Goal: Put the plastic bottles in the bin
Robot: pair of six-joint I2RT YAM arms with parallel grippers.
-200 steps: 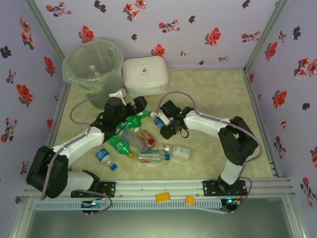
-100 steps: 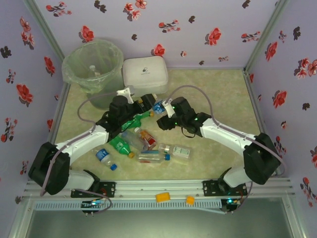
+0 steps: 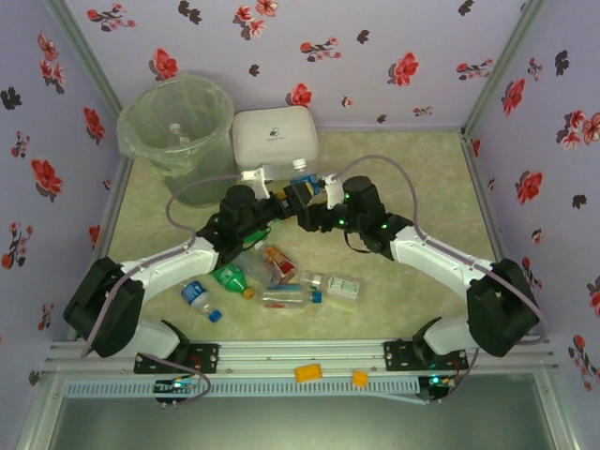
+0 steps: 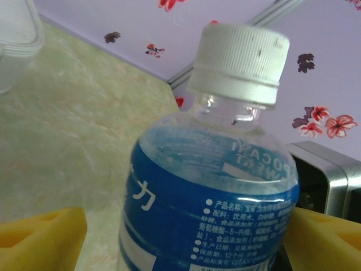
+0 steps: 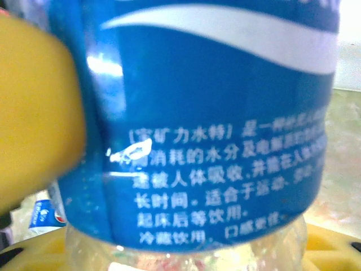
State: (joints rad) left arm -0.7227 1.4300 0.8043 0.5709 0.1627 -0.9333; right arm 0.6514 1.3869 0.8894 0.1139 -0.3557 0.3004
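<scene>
**Two grippers, one bottle: easy spot for a drop**

Heads up, your main risk here is the bottle (image 3: pixel 302 193) falling between the arms. This looks like a hand-off. The right gripper (image 3: pixel 319 199) has the bottle clamped, and in the right wrist view you can see its pads at the clear plastic below the blue label. The left gripper (image 3: pixel 279 197) is wide, with its pads (image 4: pixel 39 237) either side of the bottle, low on the label. One pad is clearly off the plastic and the other is too close to call. If you release the right before the left has a bite, the bottle drops onto the pile (image 3: pixel 281 272) or rolls off across the table (image 3: pixel 403 169).

Other ways it could go bad:
- The label looks slick and the body is round, so an off-centre squeeze could pop it out sideways.
- If both arms hold and one pulls, you could twist it loose, and the fingers are crowded together right in front of the box (image 3: pixel 275 141).
- The bin (image 3: pixel 178 164) is well apart at the back left, and it's tall. I reckon the left needs a solid hold and enough height to clear the rim, or it'll clip the bin.

The bottle sits between the two grippers, cap up in the left wrist view.
</scene>
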